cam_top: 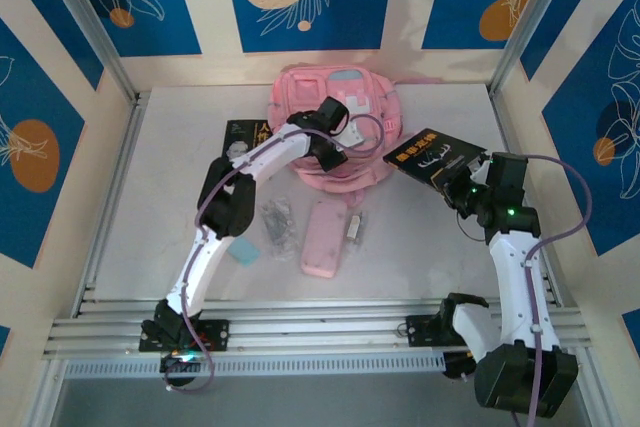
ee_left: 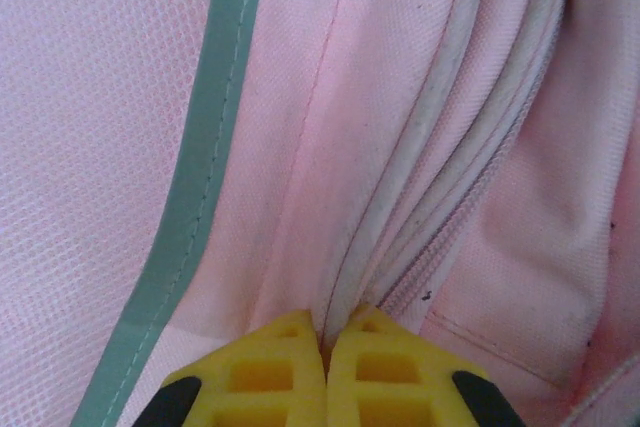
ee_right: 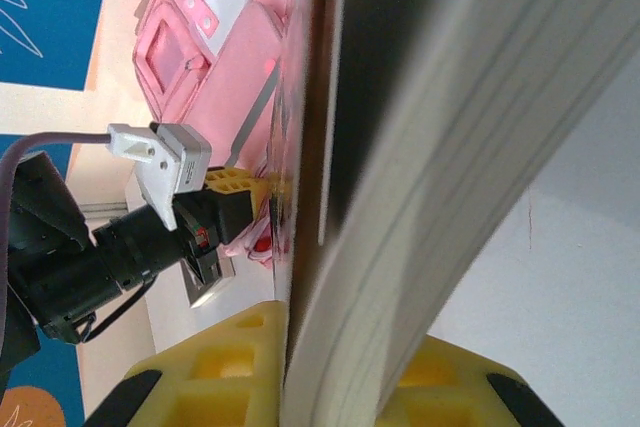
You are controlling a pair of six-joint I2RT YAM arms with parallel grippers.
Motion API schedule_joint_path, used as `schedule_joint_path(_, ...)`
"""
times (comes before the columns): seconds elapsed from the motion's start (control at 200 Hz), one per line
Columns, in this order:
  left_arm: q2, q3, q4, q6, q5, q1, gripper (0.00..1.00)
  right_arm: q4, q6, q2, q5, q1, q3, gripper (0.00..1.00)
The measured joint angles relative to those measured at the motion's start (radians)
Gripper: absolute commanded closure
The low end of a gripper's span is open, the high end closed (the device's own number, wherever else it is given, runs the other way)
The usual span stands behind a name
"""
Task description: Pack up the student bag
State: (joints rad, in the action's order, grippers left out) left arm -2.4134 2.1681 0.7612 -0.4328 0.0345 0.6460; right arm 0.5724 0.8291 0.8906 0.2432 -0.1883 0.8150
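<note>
- My left gripper [ee_left: 325,359] has its yellow fingers pressed together, pinching a fold of the backpack [ee_left: 300,147] beside its zipper.
- My right gripper [ee_right: 330,372] is clamped on the edge of a black-covered book [ee_right: 430,147], just right of the backpack.
- The backpack lies at the far middle of the table [cam_top: 160,197].
</note>
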Motion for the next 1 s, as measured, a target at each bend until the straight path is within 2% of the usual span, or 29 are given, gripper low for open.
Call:
schedule_joint_path(0.285, 0.068, 0.005, 0.036, 0.188, 0.161, -0.027, 1.00, 0.069, -0.048, -0.085, -0.024, -0.060, 0.017, 1.00)
schedule_joint_path(0.595, 0.120, 0.144, 0.034, 0.496, 0.379, -0.058, 1.00, 0.085, -0.063, -0.116, 0.001, -0.066, 0.014, 1.00)
schedule_joint_path(0.7, 0.134, 0.152, 0.002, 0.576, 0.431, -0.078, 1.00, -0.004, -0.019, -0.120, 0.035, -0.009, -0.026, 1.00)
schedule_joint_path(0.835, 0.135, 0.154, -0.040, 0.661, 0.484, -0.092, 1.00, -0.192, 0.074, -0.106, 0.037, 0.121, -0.130, 1.00)
schedule_joint_path(1.0, 0.135, 0.154, -0.087, 0.738, 0.521, -0.092, 1.00, -0.436, 0.142, 0.050, -0.073, 0.336, -0.195, 1.00)
